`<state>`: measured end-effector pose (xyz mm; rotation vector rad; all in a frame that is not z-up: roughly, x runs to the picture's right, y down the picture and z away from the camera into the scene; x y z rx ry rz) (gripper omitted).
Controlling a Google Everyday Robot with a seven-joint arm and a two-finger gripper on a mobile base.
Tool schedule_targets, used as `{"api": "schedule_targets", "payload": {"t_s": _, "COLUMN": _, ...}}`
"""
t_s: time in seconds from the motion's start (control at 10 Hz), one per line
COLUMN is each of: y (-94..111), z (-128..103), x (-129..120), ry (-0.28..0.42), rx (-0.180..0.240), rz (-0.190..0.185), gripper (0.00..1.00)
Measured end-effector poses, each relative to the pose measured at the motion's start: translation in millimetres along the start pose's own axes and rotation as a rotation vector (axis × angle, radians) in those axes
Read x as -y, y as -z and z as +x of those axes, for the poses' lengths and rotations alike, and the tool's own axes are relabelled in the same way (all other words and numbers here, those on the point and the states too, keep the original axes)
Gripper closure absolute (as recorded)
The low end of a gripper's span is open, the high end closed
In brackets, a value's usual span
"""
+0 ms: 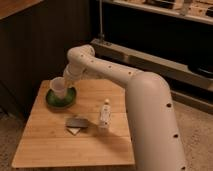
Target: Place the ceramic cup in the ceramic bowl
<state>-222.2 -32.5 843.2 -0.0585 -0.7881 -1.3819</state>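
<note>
The ceramic cup (58, 88), small, plain and white, is upright over the inside of the ceramic bowl (64, 101), its base down within the rim. The dark-green bowl sits at the far left of the wooden table (60, 142). My gripper (65, 81) is at the end of the white arm, just right of and above the cup, and is shut on it. The arm's wrist hides most of the fingers and the bowl's far rim.
A white upright bottle (104, 114) stands mid-table, right of the bowl. A flat dark object on a white piece (77, 123) lies in front of the bowl. My large white arm (150, 115) spans the table's right side. A dark wall and a metal shelf rail stand behind.
</note>
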Motion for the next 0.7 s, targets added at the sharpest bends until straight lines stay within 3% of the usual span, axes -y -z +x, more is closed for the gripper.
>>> {"api": "schedule_targets", "payload": {"t_s": 0.1, "y": -5.2, "z": 4.3, "x": -2.2, "ry": -0.02, "rx": -0.002, "rz": 0.002, "gripper": 0.94}}
{"api": "schedule_targets", "payload": {"t_s": 0.3, "y": -11.2, "z": 2.9, "x": 0.0, "ry": -0.012, "rx": 0.002, "rz": 0.0, "gripper": 0.74}}
{"api": "schedule_targets", "payload": {"t_s": 0.7, "y": -18.9, "z": 2.9, "x": 1.3, "ry": -0.015, "rx": -0.005, "rz": -0.005, "gripper": 0.73}}
